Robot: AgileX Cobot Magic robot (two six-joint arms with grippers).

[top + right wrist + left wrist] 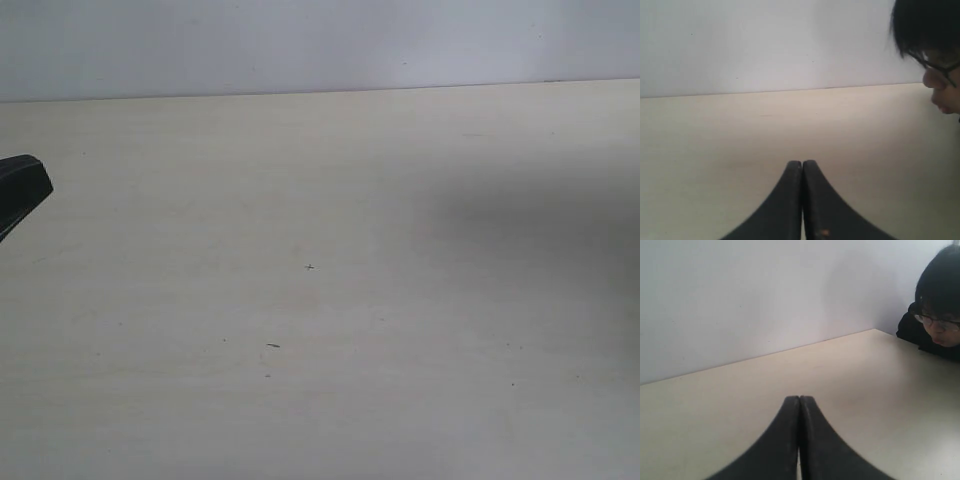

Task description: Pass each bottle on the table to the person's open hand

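At lower centre of each wrist view, the left fingers (782,445) and right fingers (782,205) are pressed together, holding nothing. Beyond them the surface (320,300) shows no bottles and no open hand in any view. A person (935,45) leans in at upper right. Judged step: no handover in hand. The next move requires a bottle to locate.

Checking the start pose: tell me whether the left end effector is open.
No, the left end effector has its two black fingers pressed together, with no gap between them.
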